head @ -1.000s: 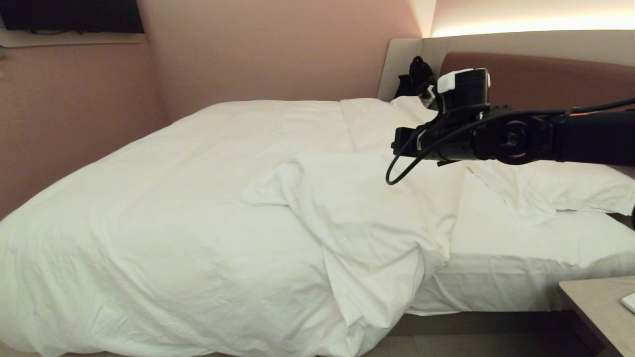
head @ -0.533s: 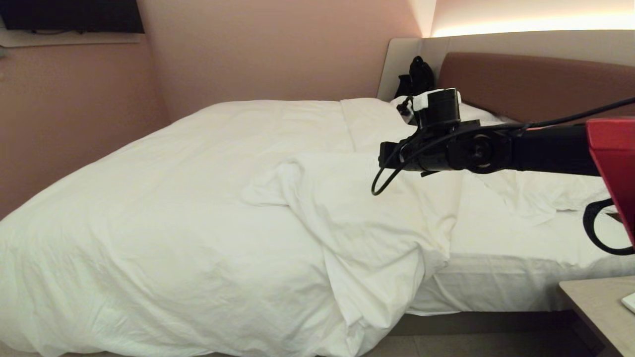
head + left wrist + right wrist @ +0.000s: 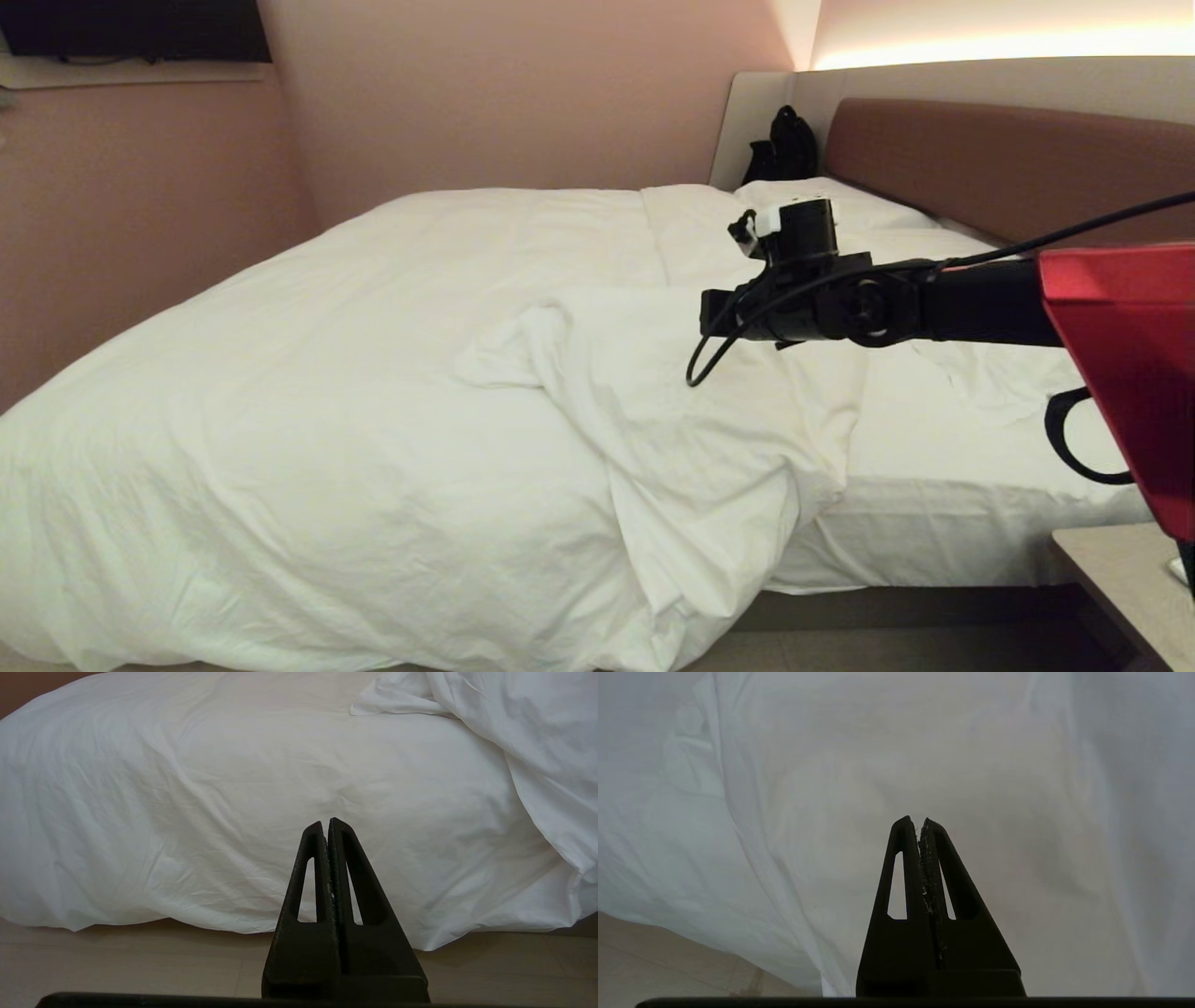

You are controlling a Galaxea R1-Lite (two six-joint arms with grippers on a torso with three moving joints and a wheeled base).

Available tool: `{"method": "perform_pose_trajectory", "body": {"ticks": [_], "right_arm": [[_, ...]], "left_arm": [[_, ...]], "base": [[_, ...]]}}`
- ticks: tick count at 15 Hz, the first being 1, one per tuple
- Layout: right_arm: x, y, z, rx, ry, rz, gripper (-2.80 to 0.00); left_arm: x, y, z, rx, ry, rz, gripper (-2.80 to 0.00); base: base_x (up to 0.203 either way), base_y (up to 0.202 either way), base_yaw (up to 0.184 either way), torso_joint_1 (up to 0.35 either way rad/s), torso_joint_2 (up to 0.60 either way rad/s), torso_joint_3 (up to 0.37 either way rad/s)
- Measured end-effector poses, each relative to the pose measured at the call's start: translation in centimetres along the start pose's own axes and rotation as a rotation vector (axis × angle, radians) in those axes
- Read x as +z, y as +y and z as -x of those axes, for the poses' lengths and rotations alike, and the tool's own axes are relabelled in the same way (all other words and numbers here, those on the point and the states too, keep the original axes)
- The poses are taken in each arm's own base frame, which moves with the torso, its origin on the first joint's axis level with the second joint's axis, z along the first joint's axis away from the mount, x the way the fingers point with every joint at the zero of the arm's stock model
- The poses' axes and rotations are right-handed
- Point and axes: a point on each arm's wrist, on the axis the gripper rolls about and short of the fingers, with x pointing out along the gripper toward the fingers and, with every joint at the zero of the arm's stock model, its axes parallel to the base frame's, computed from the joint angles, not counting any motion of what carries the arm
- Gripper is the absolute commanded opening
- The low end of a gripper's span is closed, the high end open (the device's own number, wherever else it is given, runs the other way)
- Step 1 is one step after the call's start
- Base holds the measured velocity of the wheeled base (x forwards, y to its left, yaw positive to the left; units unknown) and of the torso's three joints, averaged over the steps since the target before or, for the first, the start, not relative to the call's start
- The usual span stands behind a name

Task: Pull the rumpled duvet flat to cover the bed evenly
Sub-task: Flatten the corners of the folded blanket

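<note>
— Lower now, the right arm has sunk from headboard point(image 3: 1008, 159) level to hang over the folded-back duvet point(image 3: 373, 411).
— And its right hand point(image 3: 920, 822)?
— Clenched, empty, above white cloth.
— The duvet?
— Covers most of the bed point(image 3: 934, 607), bunched on the near side, sheet bare beside it.
— Left hand point(image 3: 326, 823)?
— Clenched, held up in front of the bed.

Duvet point(image 3: 373, 411) covers left and middle of the bed point(image 3: 934, 597), near edge hanging to the floor point(image 3: 887, 653), right part folded back. Bare sheet point(image 3: 952, 439) right of fold. Pillows point(image 3: 840, 210) at headboard point(image 3: 1008, 159) far right. Bag point(image 3: 782, 145) in corner behind pillows. Nightstand point(image 3: 1111, 579) near right. Right arm point(image 3: 934, 303) reaches over the fold.
</note>
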Motion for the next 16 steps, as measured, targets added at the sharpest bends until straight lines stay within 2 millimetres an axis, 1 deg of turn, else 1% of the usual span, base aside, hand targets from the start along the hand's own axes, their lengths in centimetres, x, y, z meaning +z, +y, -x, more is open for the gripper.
{"method": "perform_pose_trajectory", "body": {"ticks": [4,7,13,16], "right_arm": [[-0.9,-0.2,-1.6,0.003,-0.015,0.038,-2.80],[-1.5,-0.4,-2.4,0.006,-0.019,0.036,-2.80],[-1.5,-0.4,-2.5,0.005,-0.022,0.041,-2.80],[-1.9,-0.5,-3.0,0.004,-0.010,0.044,-2.80]], "left_arm": [[0.0,0.0,0.0,0.000,0.000,0.000,-2.80],[0.0,0.0,0.0,0.000,0.000,0.000,-2.80],[0.0,0.0,0.0,0.000,0.000,0.000,-2.80],[0.0,0.0,0.0,0.000,0.000,0.000,-2.80]], "base": [[0.000,0.000,0.000,0.000,0.00,0.000],[0.000,0.000,0.000,0.000,0.00,0.000],[0.000,0.000,0.000,0.000,0.00,0.000],[0.000,0.000,0.000,0.000,0.00,0.000]]}}
